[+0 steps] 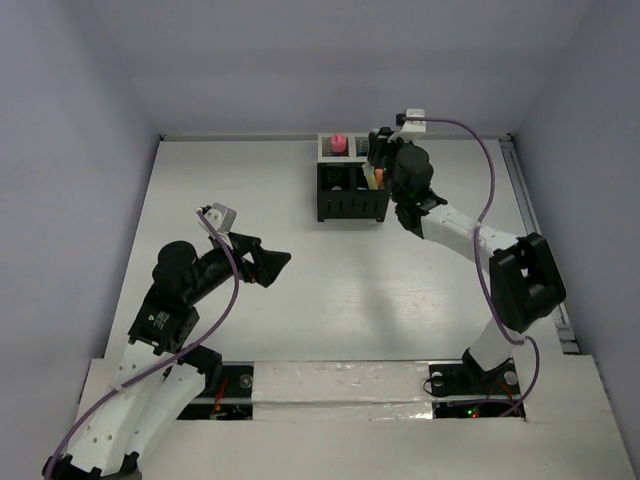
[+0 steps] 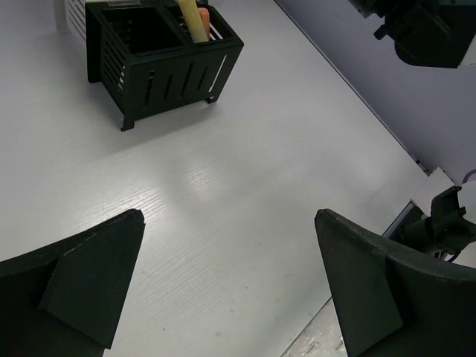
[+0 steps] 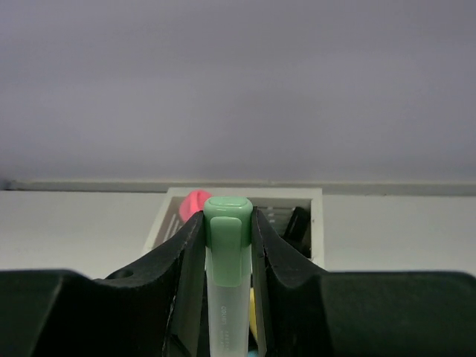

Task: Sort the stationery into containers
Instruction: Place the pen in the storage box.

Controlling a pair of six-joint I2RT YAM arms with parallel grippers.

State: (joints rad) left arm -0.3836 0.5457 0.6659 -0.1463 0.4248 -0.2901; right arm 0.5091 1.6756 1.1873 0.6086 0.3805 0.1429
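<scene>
Standing upright, a green pen [image 3: 227,256] is gripped by the right end effector [image 3: 228,223] above the organizer [image 1: 352,208]; the left end effector [image 2: 230,286] is opened wide.

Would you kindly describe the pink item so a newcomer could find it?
Look to the table's far side for the desk organizer. In its far-left, white compartment stands the pink tube. It is the only pink piece, while the yellow and orange pens stand in a black compartment.
</scene>
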